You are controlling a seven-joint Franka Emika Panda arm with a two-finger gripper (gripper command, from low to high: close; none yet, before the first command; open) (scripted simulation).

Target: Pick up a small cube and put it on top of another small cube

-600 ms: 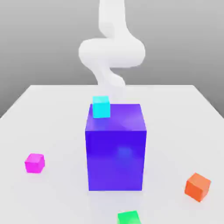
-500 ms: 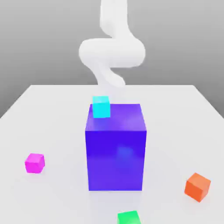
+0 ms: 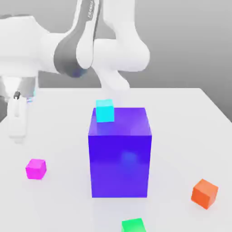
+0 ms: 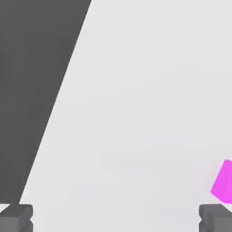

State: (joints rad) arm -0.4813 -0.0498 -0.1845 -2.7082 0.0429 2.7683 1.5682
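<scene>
The small cube (image 3: pixel 36 168), bright magenta, lies on the white table toward the exterior view's left; the hand view catches part of it (image 4: pixel 223 181) close to one fingertip. My gripper (image 3: pixel 17 131) hangs above the table, higher than the magenta cube and a little further toward the exterior view's left. In the hand view the gripper (image 4: pixel 115 219) is open, its grey fingertips (image 4: pixel 16 217) far apart with bare table between them. A small cyan cube (image 3: pixel 104 110) rests on the big blue-violet block (image 3: pixel 119 158).
An orange cube (image 3: pixel 205 193) sits at the exterior view's right front and a green cube (image 3: pixel 133 225) at the front edge. The tall block stands mid-table. The table edge (image 4: pixel 54 113) runs close by the gripper in the hand view.
The arm's grey and white links and the hand now show at the exterior view's left; before, only a white shape stood behind the block. No cube has moved.
</scene>
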